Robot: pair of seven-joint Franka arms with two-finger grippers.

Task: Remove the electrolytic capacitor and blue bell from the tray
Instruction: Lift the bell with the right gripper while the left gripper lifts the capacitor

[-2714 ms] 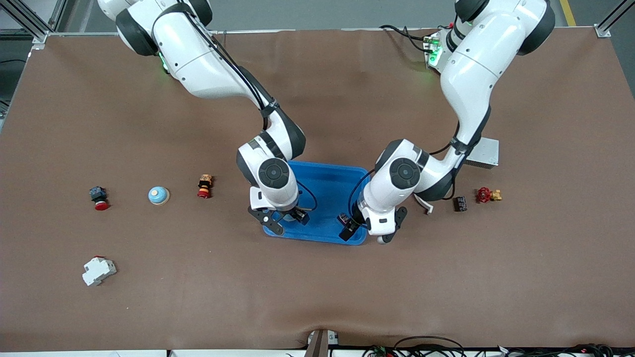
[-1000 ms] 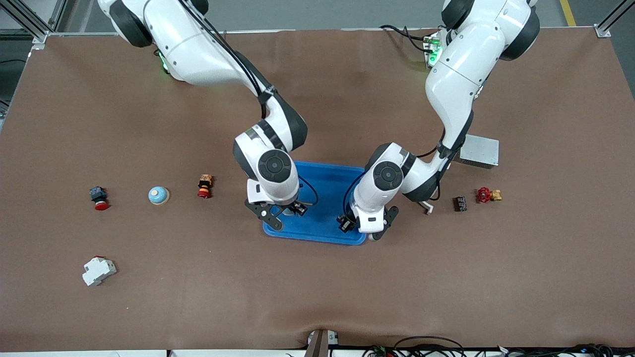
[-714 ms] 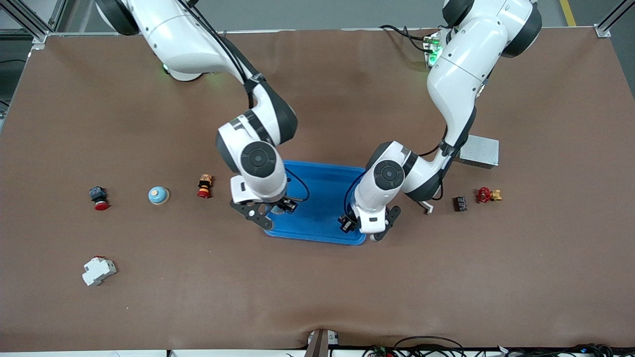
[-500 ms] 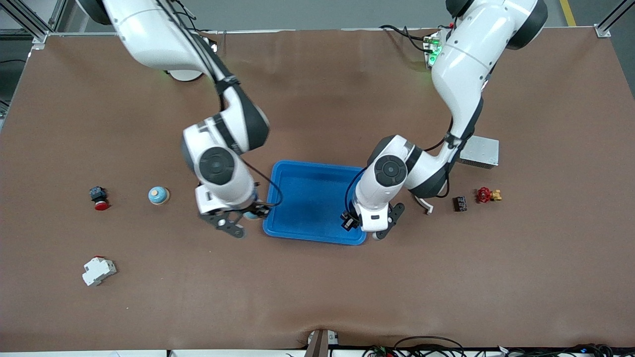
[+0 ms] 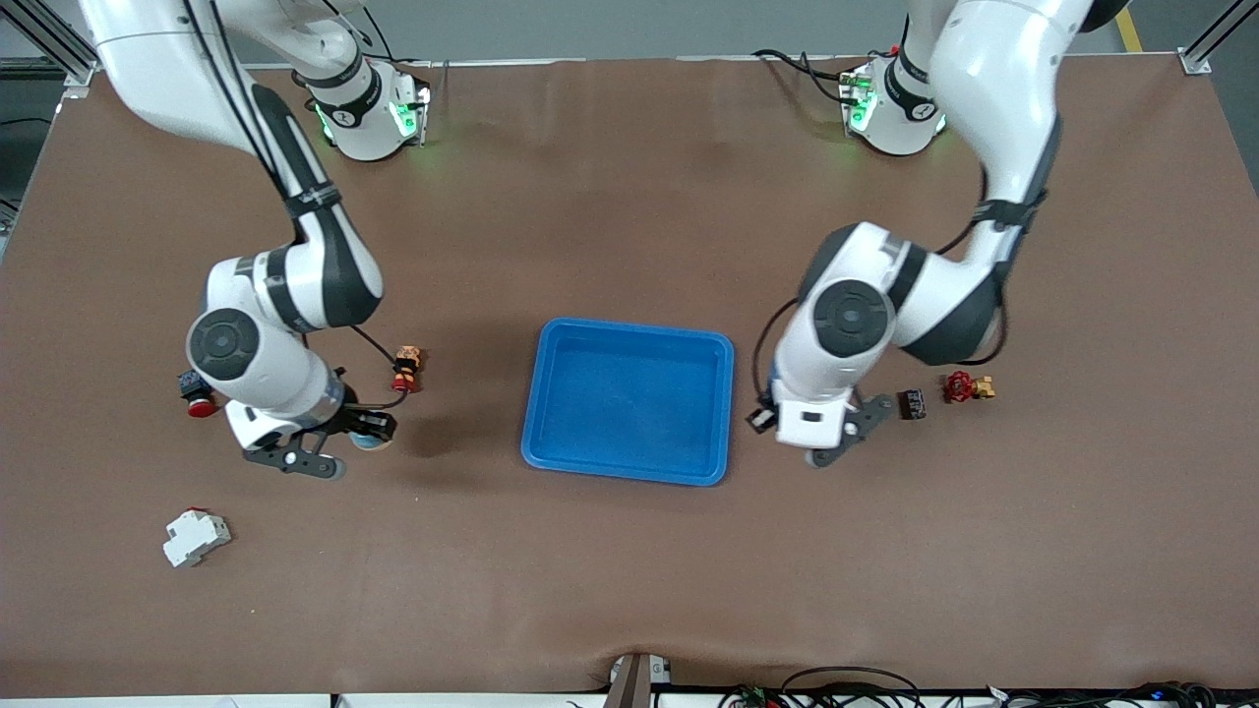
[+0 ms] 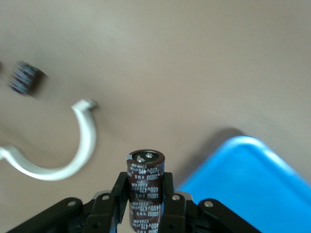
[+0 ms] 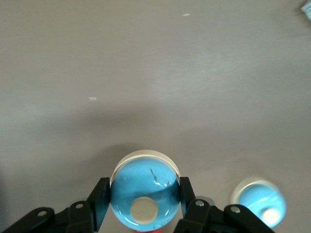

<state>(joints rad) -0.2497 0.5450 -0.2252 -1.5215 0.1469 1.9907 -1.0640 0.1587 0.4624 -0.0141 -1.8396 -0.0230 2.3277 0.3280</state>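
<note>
My right gripper point(image 5: 370, 433) is shut on a round light-blue bell point(image 7: 145, 187) with a cream button. It hangs over the brown table toward the right arm's end, away from the blue tray point(image 5: 629, 474). A second blue bell point(image 7: 257, 203) rests on the table below it. My left gripper point(image 5: 763, 421) is shut on a dark brown cylindrical capacitor point(image 6: 145, 177) with white print. It hangs over the table just off the tray's edge point(image 6: 252, 174) at the left arm's end. The tray holds nothing.
A white curved clip point(image 6: 73, 155) and a small dark component point(image 5: 913, 403) lie under the left arm, with a red valve point(image 5: 967, 386) beside them. A red-orange button point(image 5: 405, 369), a red push button point(image 5: 200, 405) and a white breaker point(image 5: 195, 537) lie toward the right arm's end.
Both arms have swung outward from over the tray, each now holding its part. The right one carried the bell far toward its own end. The left one moved the capacitor just off the tray.
</note>
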